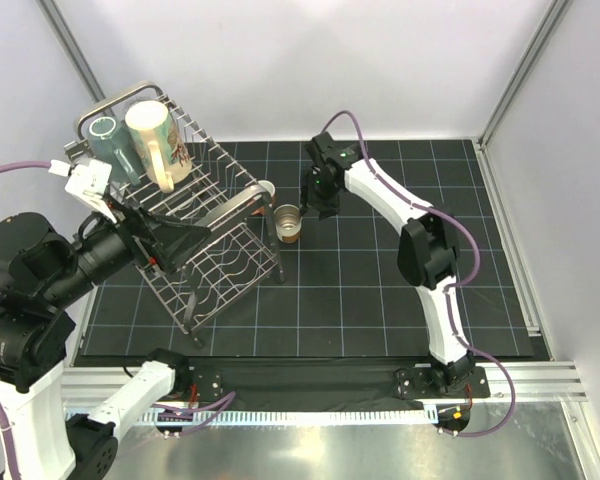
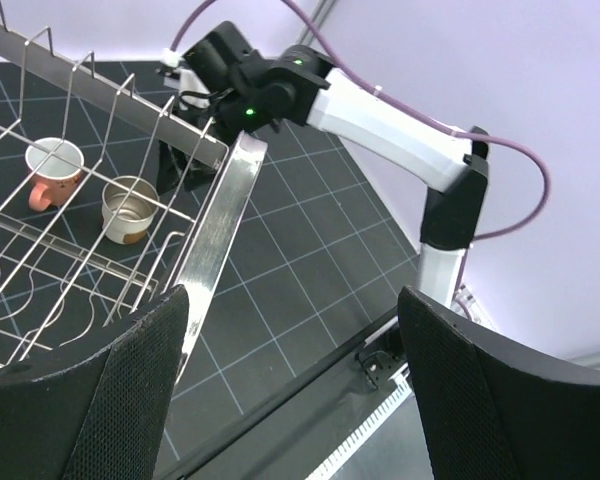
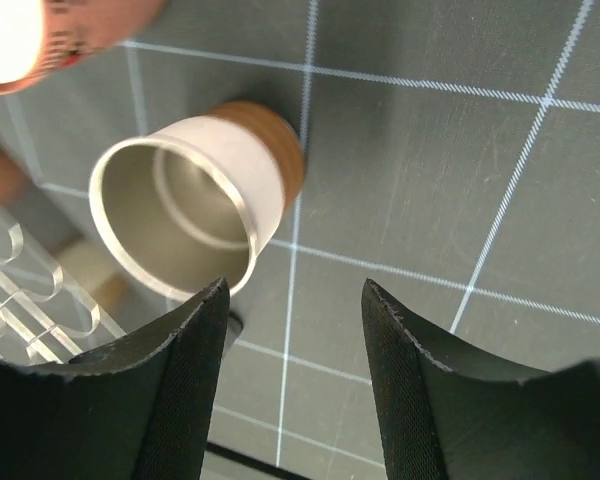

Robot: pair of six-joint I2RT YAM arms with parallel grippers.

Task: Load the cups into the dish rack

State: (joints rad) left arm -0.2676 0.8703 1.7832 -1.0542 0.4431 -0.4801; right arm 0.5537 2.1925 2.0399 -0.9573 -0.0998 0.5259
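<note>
Nearest the bases, the left fingers [image 2: 110,400] stand wide apart and empty, hovering by the thick tubular handle at the near end of the large silver wire dish rack [image 1: 205,255]. Past the rack's right side, the small metal-lined cup with a brown base [image 1: 290,223] stands upright on the black gridded desk [image 1: 380,300], just beside the rack and outside it. The right fingers [image 3: 170,400] are parted with nothing between them, poised close to that cup. In the wrist view its rim lies ahead of one finger, not in the gap. A little farther on, the salmon-pink mug [image 1: 265,190] also stands on the desk near the rack. At the far end, the large cream mug with red-brown print [image 1: 160,145] and the tall grey-teal tumbler [image 1: 108,140] sit inside the rack. The step in hand looks like the reach for the small cup. The next move calls for shifting sideways until one finger drops inside the rim, then closing on the wall.
</note>
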